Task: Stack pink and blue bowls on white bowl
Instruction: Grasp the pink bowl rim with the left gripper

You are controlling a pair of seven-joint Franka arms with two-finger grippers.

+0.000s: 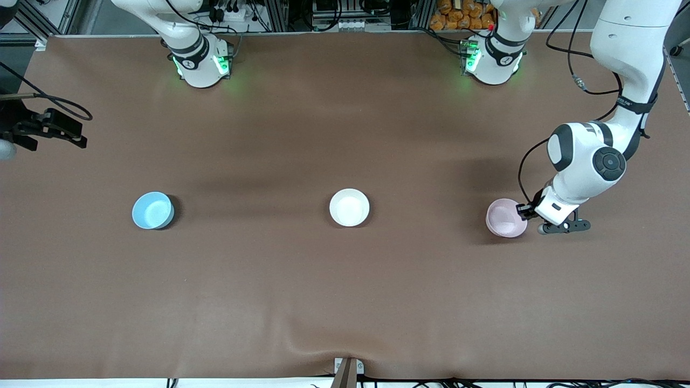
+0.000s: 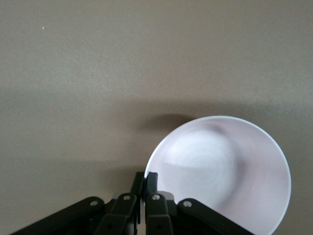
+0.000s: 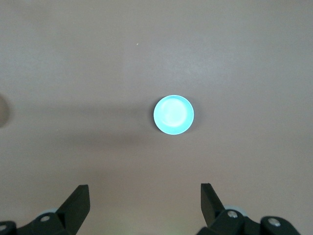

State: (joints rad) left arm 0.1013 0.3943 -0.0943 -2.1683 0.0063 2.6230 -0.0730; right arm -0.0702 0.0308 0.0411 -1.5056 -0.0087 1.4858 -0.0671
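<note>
Your left claw (image 1: pixel 524 211) is down at the pink bowl (image 1: pixel 505 217), which sits on the brown surface (image 1: pixel 345 280) toward the left arm's end. In the left wrist view the two fingers (image 2: pixel 152 182) are pressed together on the pink bowl's (image 2: pixel 222 174) rim, one inside the wall and one outside, so the left claw is closed and gripping the pink bowl. From the front view you cannot tell whether the bowl has left the surface or still rests on it. The white bowl (image 1: pixel 349 207) stands upright and empty near the middle of the surface, well apart from the pink bowl, with nothing stacked in it. The blue bowl (image 1: pixel 153 210) stands upright toward the right arm's end, well apart from the white bowl; all three bowls lie in a rough row at about the same depth from the front camera. Your right claw (image 1: pixel 51 132) shows at the edge of the front view, at the right arm's end of the surface and farther from the front camera than the blue bowl. The right wrist view looks down on the blue bowl (image 3: pixel 173 115) from high up, and the right claw's (image 3: pixel 145 208) fingers stand wide apart with nothing between them, so it is open and holding nothing. The right arm is moving slowly.
</note>
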